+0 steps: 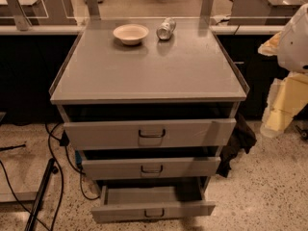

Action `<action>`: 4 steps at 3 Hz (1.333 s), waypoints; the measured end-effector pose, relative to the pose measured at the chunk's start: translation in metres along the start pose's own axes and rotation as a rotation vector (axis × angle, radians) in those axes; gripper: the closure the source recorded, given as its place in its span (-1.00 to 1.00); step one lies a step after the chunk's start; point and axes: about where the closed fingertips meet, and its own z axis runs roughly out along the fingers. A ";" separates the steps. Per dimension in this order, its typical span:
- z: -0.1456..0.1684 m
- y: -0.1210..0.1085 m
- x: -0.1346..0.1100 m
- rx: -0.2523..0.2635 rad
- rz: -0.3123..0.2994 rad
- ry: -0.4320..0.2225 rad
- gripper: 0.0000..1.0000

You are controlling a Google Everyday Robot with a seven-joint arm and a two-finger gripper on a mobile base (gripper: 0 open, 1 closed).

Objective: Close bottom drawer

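Found the gripper [281,105] at the right edge of the frame, about mid-height, a pale yellow shape hanging under the white rounded arm [296,37]. Could not tell whether open or closed. Saw it well apart from the cabinet [149,71], off beyond the right side, touching none of the drawers and no handle. Could not make out anything held in it.

Spotted a dark heap of cloth [238,141] just left of and below the gripper, slumped against the cabinet's right side near the pale [269,191], speckled floor.

Located the bottom drawer [154,210] at the lower centre of the frame, lowest of three, pulled out farther than the two above, with its bare inside exposed and its slim grey front nearest the camera. Noted a small dark loop handle [154,213] in the middle of that front. Found the middle drawer [151,167] and the top drawer [150,134] above it, each drawn out a little, with a dark gap over each front.

Picked out, on the far part of the grey top, a pale bowl [131,33] standing upright and a can [166,29] lying on its side just right of it, close but apart.

Traced black cables [55,177] across the floor at the lower left.
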 end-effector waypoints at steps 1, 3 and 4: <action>0.000 0.000 0.000 0.000 0.000 0.000 -1.00; 0.015 0.008 0.009 0.017 0.035 -0.008 -0.21; 0.048 0.023 0.025 0.026 0.071 -0.036 0.26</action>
